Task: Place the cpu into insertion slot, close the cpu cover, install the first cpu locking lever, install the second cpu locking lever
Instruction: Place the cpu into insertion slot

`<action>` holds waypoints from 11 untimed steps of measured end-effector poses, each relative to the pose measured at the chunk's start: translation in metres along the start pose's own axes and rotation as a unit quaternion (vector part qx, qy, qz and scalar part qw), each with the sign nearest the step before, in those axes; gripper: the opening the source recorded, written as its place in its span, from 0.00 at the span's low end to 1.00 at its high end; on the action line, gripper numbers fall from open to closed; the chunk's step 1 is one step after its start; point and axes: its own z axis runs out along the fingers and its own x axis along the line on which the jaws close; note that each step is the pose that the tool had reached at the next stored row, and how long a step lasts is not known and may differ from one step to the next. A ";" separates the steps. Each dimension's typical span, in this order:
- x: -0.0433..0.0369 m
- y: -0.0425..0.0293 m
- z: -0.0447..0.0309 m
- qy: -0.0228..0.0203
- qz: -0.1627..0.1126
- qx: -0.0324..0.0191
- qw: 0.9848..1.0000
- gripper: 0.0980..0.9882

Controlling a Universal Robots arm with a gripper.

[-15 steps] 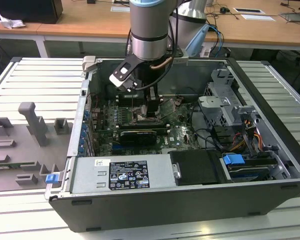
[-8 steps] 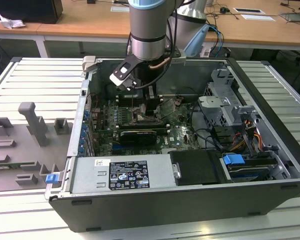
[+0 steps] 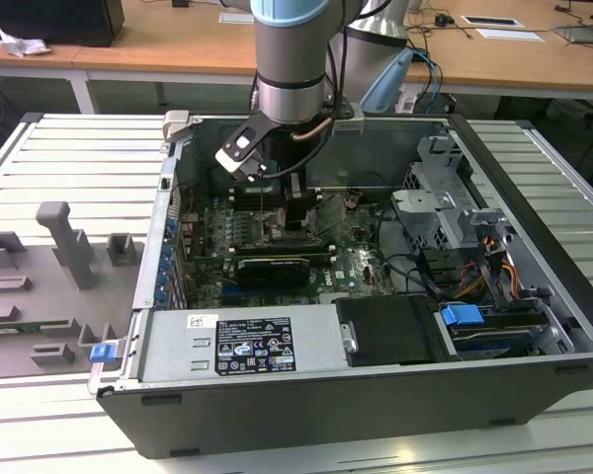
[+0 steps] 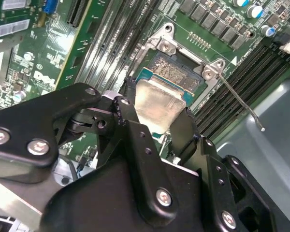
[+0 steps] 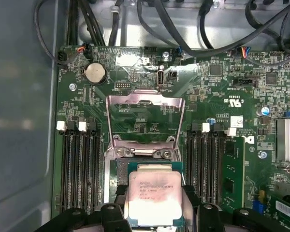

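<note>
One small, flat, square chip with a pale silvery metal face, the cpu [image 5: 152, 195], is pinched at two opposite edges by the black metal fingers [image 5: 191, 199] of the claw [image 4: 157, 113], which is clenched on it. It hangs over the insertion slot [image 4: 176, 72], a square socket with a dark speckled pin field and silver rim on the green circuit board [image 5: 217, 96]. In the second wrist view part of the pin field shows past the chip's edge; whether chip and socket touch cannot be told. The cpu cover [image 5: 146, 99], a thin shiny metal frame with a cut-out centre, stands swung up on its hinge, open. A thin wire locking lever [image 4: 239, 101] juts free from one socket corner, out over the long black memory slots [image 4: 261, 67]. A round silver coin battery [image 5: 95, 72] sits beyond the raised cover.

In the exterior view the grey arm [image 3: 292, 79] reaches down from twelve o'clock into the open black computer case [image 3: 376, 425]. From the claw, a long black graphics card [image 3: 272, 269] lies just toward six o'clock, a silver power supply box [image 3: 247, 346] farther that way, and a grey metal drive cage [image 3: 440, 197] at three o'clock. The case rests on a white slatted bench [image 3: 69, 148]. At the case's nine o'clock, the exterior view's left, stands a grey moulded fixture [image 3: 64, 247].
</note>
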 end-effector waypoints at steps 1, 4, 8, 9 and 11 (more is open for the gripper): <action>0.0003 -0.0014 0.0007 0.000 0.000 0.000 1.000 0.48; 0.0016 -0.0058 0.0023 0.000 0.000 0.000 1.000 0.48; 0.0076 -0.0065 0.0077 0.000 0.003 0.000 1.000 0.48; 0.0077 -0.0065 0.0091 0.000 0.006 0.001 1.000 0.48; 0.0078 -0.0063 0.0140 -0.001 0.011 0.001 1.000 0.48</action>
